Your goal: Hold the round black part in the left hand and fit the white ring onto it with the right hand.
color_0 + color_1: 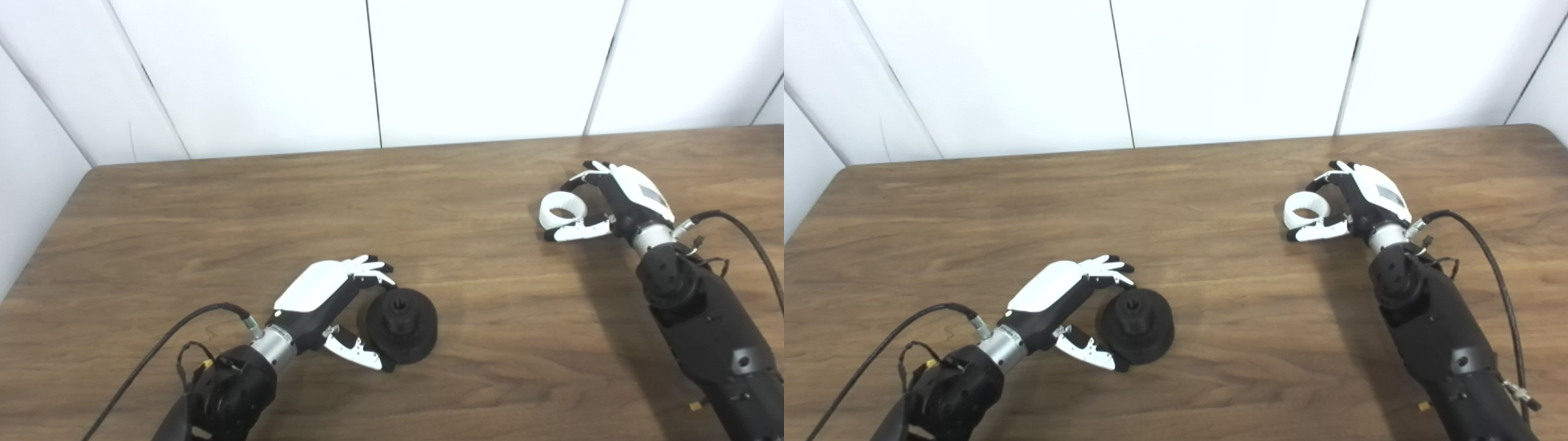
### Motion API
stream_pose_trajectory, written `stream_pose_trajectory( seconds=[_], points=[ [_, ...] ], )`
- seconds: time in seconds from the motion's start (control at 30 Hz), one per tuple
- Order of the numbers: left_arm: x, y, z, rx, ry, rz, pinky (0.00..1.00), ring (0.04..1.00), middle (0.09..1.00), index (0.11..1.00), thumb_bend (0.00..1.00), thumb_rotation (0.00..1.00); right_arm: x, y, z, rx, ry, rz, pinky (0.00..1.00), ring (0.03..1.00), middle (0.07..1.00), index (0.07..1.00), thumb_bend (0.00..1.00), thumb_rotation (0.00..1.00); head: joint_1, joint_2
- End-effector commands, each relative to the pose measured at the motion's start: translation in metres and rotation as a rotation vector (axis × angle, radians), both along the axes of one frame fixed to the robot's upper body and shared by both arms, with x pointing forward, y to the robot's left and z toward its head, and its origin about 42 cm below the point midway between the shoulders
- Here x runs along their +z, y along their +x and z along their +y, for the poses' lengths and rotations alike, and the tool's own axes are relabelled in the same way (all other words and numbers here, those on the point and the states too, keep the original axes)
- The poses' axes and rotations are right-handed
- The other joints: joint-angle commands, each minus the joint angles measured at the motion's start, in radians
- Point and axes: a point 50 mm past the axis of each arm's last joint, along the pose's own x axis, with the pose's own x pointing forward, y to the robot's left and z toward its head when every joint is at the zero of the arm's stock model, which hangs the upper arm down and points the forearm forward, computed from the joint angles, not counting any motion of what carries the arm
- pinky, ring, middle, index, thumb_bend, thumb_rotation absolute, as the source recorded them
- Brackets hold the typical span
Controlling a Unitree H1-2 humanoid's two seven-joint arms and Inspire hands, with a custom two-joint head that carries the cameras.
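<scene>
Between left hand fingers and thumb: round black part, loosely cupped on table, awaiting lift; right hand fingers encircle white ring, grip uncertain.

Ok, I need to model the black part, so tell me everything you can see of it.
The black part is a round, matte disc with a raised central hub that has a hole in its top; it looks like rubber or plastic. It sits on the table, a little left of centre, tilted a little. The left robot hand cups its left side, fingers above, thumb below. Whether it is lifted is unclear.
</scene>
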Motion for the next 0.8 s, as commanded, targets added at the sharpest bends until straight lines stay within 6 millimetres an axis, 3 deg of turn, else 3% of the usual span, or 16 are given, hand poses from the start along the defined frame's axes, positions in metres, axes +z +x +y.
stream_pose_trajectory(
  seconds=[0.0,0.57,0.67,0.77],
  points=[
    [0.0122,0.0060,0.0008,-0.005,-0.009,-0.061,0.94,0.961,0.890,0.593,0.78,0.29,0.0298,0.0129,-0.0015,0.021,-0.024,-0.093,1.00,1.000,0.947,0.686,0.97,0.31,-0.001,0.000],
    [0.0107,0.0045,0.0019,0.001,-0.021,-0.061,0.94,0.962,0.892,0.590,0.78,0.28,0.0276,0.0098,-0.0034,0.008,-0.012,-0.116,0.97,1.000,0.921,0.594,0.80,0.26,0.001,-0.001],
    [0.0113,0.0042,0.0019,0.002,-0.019,-0.062,0.94,0.962,0.893,0.591,0.78,0.29,0.0274,0.0095,-0.0034,0.008,-0.008,-0.122,0.96,0.998,0.916,0.509,0.57,0.17,0.003,-0.001],
    [0.0107,0.0039,0.0022,0.001,-0.022,-0.064,0.95,0.960,0.891,0.592,0.78,0.27,0.0268,0.0091,-0.0034,0.008,0.000,-0.133,0.95,0.992,0.908,0.493,0.53,0.15,0.002,0.000]
  ],
)
